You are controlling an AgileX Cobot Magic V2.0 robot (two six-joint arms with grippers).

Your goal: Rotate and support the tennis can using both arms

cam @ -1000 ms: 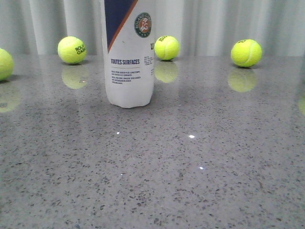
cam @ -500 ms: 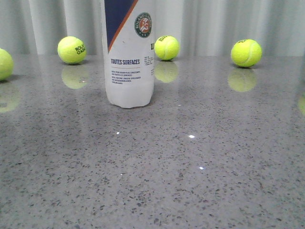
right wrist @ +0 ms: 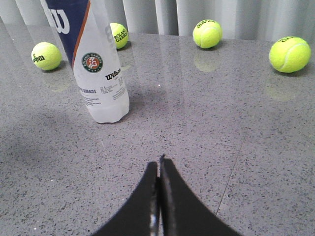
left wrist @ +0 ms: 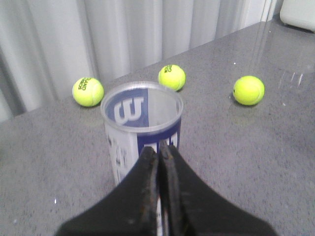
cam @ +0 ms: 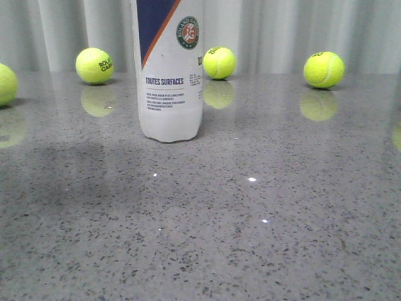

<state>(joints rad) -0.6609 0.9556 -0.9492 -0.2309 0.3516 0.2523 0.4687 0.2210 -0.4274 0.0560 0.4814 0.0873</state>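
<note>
The tennis can [cam: 169, 75] stands upright on the grey table, white and clear with a navy and orange label and the round logo facing the front view. From the left wrist view I look down into its open top [left wrist: 141, 105], ringed by the silver rim. My left gripper [left wrist: 158, 148] is shut with nothing in it, its tips just outside the can's near wall below the rim; whether they touch it I cannot tell. My right gripper [right wrist: 159, 164] is shut and empty, held above bare table, well apart from the can [right wrist: 101, 73]. Neither gripper shows in the front view.
Yellow-green tennis balls lie along the back by the curtain: one [cam: 94, 65] left of the can, one [cam: 219, 63] just right of it, one [cam: 324, 69] further right, and another [cam: 5, 84] at the left edge. A white object [left wrist: 299, 12] sits at a table corner.
The can has stayed in place. A darker shadow has spread over the table to the left of the can in the front view.
</note>
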